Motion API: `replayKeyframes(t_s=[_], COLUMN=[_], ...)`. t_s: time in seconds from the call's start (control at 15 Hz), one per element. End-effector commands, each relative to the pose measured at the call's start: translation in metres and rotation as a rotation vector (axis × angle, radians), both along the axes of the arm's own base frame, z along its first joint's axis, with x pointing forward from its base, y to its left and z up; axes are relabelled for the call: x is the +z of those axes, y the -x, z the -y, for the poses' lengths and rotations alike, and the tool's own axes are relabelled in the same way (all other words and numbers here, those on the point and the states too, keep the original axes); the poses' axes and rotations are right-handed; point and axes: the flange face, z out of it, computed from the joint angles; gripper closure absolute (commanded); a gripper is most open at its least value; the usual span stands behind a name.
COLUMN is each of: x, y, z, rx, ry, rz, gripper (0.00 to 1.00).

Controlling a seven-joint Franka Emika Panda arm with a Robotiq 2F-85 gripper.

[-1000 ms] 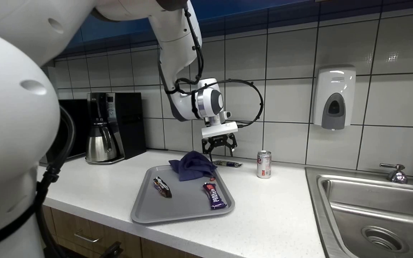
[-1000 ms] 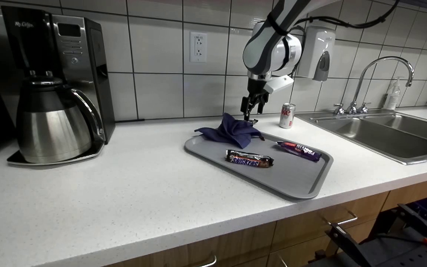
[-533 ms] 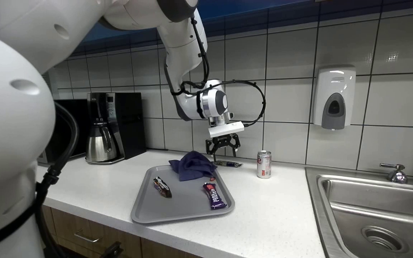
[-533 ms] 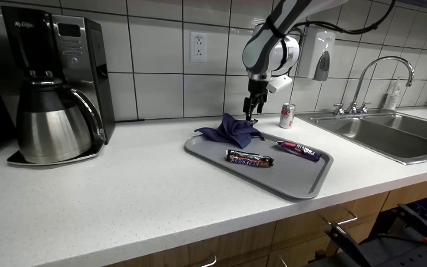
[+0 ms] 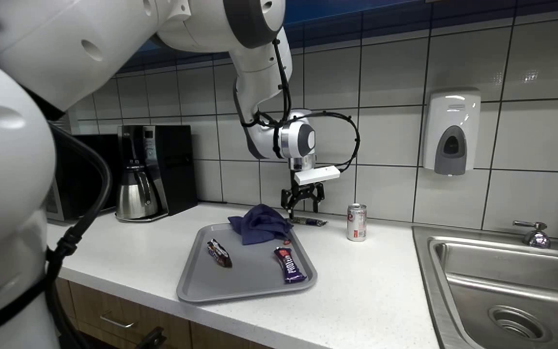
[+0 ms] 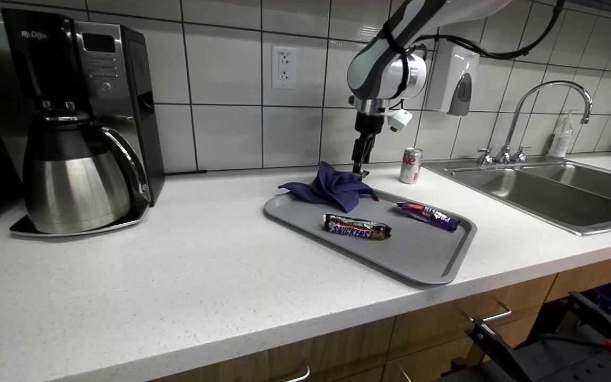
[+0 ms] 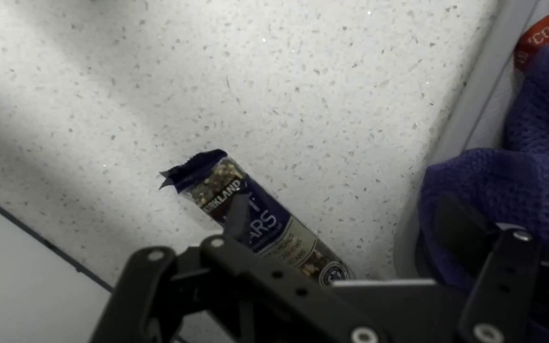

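My black gripper is open and empty, pointing down at the back of the counter; it also shows in an exterior view. In the wrist view its fingers stand wide apart. A Kirkland nut bar in a dark blue and clear wrapper lies on the counter below, slanting under one finger, its near end hidden by the gripper. It also shows in an exterior view. The other finger stands over a crumpled purple cloth, which lies on the corner of a grey tray.
On the tray lie a Snickers bar and a purple protein bar. A soda can stands right of the nut bar. A sink lies farther right. A coffee maker with a steel carafe stands left. Tiled wall behind.
In an exterior view my arm and gripper have shifted to the right, and the gripper has turned and straightened to hang more upright over the nut bar. The things on the counter have not moved.
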Motion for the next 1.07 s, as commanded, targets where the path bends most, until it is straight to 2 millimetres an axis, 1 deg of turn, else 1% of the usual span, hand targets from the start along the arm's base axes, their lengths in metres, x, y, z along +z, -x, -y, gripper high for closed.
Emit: replayKeyframes(t_s=[0.0, 0.2, 0.53, 1.0], x=[0.0, -0.005, -0.016, -0.021], y=[-0.013, -0.019, -0.03, -0.046], z=[0.003, 0.003, 0.003, 0.0], rx=[0.097, 0.136, 0.171, 0.231], ry=[-0.013, 0.021, 0.025, 0.012], rz=[-0.023, -0.018, -0.024, -0.047], gripper=[0.0, 0.0, 0.0, 0.0])
